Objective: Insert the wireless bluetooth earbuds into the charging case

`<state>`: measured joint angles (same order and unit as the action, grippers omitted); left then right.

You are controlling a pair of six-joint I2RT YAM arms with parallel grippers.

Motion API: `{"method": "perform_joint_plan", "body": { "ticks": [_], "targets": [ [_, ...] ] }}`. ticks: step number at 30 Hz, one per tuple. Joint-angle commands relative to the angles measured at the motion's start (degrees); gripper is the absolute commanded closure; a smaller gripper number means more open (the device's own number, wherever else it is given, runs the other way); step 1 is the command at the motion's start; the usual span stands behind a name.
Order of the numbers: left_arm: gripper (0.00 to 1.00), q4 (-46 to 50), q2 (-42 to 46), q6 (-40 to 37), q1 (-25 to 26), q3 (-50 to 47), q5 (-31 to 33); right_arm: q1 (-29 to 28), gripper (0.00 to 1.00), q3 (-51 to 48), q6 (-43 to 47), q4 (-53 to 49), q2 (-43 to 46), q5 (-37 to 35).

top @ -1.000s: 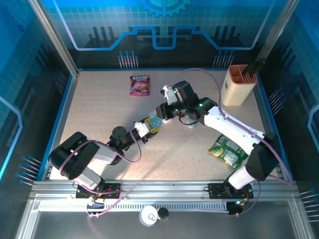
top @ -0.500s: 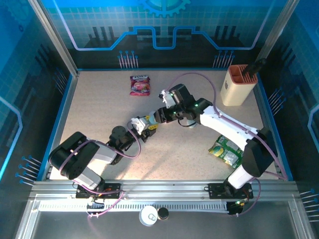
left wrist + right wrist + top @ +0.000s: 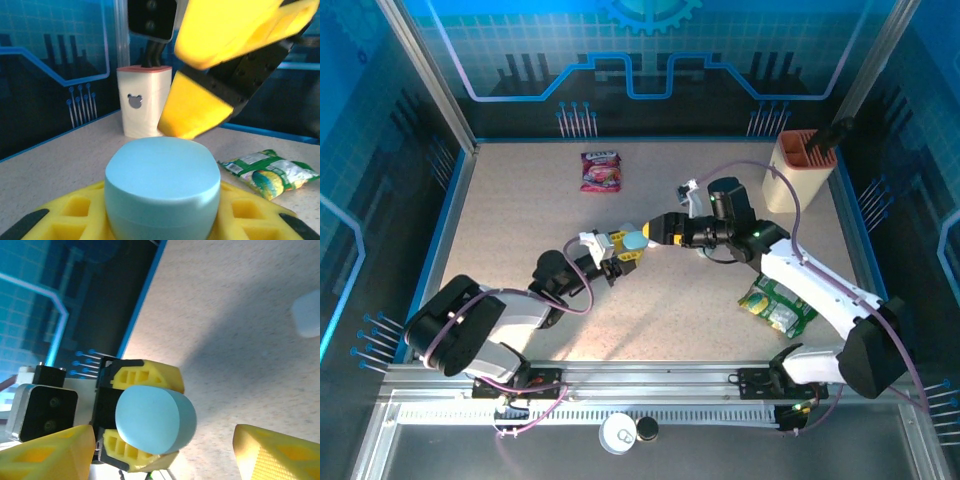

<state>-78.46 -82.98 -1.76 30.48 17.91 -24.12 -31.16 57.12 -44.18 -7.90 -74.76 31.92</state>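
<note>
The left end effector (image 3: 618, 247) is clamped on the pale-blue charging case (image 3: 634, 241), one yellow finger (image 3: 145, 376) on each side of it. The case sits upright between them with its lid down, rounded top clear of the fingers. It is held above the counter (image 3: 520, 220).

The right end effector (image 3: 658, 234) stands just in front of the case, facing the left one. Its jaws are spread wide and grip nothing. From the left wrist, its two yellow fingers (image 3: 192, 107) hang just above and beyond the case top, apart from it. From the right wrist, the case (image 3: 152, 417) lies straight ahead, between the lines of the two spread fingers (image 3: 47, 450).

Ahead and to the right of the right end effector, a small pale thing (image 3: 306, 315) lies on the counter, too blurred to name.

Well behind the right end effector stand a beige holder (image 3: 798, 172) and a green packet (image 3: 775, 302). A pink packet (image 3: 601, 170) lies off to the left of the left one.
</note>
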Motion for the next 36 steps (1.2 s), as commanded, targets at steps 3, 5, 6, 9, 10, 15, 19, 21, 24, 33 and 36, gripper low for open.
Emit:
{"method": "perform_joint_plan", "body": {
  "ticks": [3, 5, 6, 9, 10, 15, 19, 21, 24, 33, 36],
  "targets": [
    [0.68, -1.9, 2.4, 1.8, -0.2, 2.1, -6.0, -0.9, 0.27, -2.6, -8.2, 11.0, 2.2, 8.9],
    [0.68, -1.9, 2.7, 1.9, -0.1, 2.3, -6.2, -1.7, 0.27, -2.8, -7.9, 11.0, 2.1, 9.1],
    [0.68, -1.9, 2.9, 1.9, -0.1, 2.3, -5.9, -2.1, 0.27, -2.8, -8.2, 11.3, 1.9, 9.7],
    [0.68, -1.9, 3.4, 2.0, 0.0, 2.4, -5.5, -3.1, 0.29, -3.2, -10.4, 14.3, 0.7, 11.2],
    [0.68, -1.9, 3.5, 1.9, 0.0, 2.3, -5.3, -3.3, 0.29, -3.3, -11.2, 15.2, 0.3, 11.2],
    [0.69, -1.9, 4.6, 1.9, 0.0, 2.0, -4.1, -4.2, 0.31, -2.8, -11.2, 14.7, -0.6, 10.1],
    [0.68, -1.9, 5.2, 1.4, 0.0, 1.6, -3.3, -4.0, 0.33, -3.1, -11.3, 13.0, -1.4, 8.7],
    [0.68, -1.9, 5.2, 1.2, 0.0, 1.5, -3.2, -4.0, 0.41, -3.9, -13.6, 16.5, -1.6, 9.5],
    [0.68, -1.9, 4.7, 0.7, 0.0, 1.2, -3.1, -4.0, 0.60, -4.0, -14.0, 17.1, -1.3, 9.2],
    [0.46, -1.8, 3.9, -1.9, 0.0, 0.0, -1.5, -2.0, 0.82, -6.0, -13.8, 17.9, -0.6, 8.0],
    [0.23, -0.8, 5.1, -5.9, 0.0, -2.9, 0.9, 0.3, 0.83, -8.4, -12.0, 15.9, -0.4, 5.6]
  ]
}}
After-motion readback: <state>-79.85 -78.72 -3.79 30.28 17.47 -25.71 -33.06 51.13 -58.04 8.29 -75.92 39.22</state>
